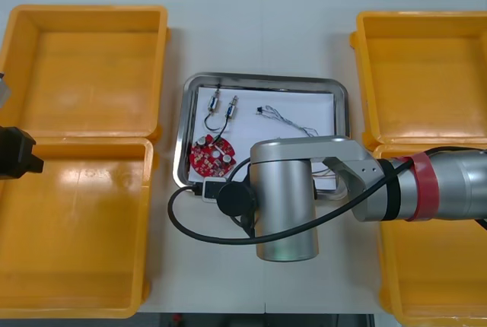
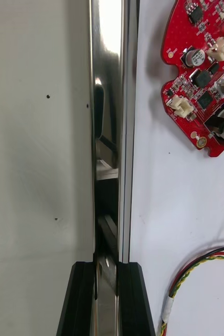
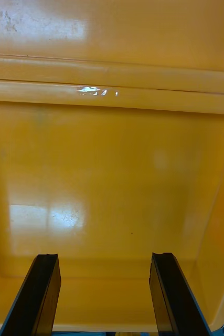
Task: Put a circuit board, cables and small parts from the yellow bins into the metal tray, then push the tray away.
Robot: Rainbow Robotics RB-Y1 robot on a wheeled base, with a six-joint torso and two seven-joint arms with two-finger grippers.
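Tray point(image 1: 266, 78), white inside, holds red board point(image 1: 212, 157) and cables point(image 1: 289, 119); right gripper point(image 2: 107, 265) pinches its near rim, left gripper point(image 3: 104, 257) spread over bin point(image 3: 112, 157).

A tray point(image 1: 262, 78) sits mid-table point(image 1: 304, 30), white inside. In its near-left corner lies a red board point(image 1: 212, 156). Toward the tray's far-left corner two small metal parts point(image 1: 214, 100) lie side by side, with black cables point(image 1: 207, 122) trailing from them toward the board. A thin cable point(image 1: 289, 119) crosses the tray's middle. Yellow bins point(image 1: 84, 68) flank the tray — two at its left, two at its right. The right arm point(image 1: 283, 198) reaches in from the tray's right and covers its near rim. The left arm point(image 1: 15, 152) sits well left of the tray, over the bins there.
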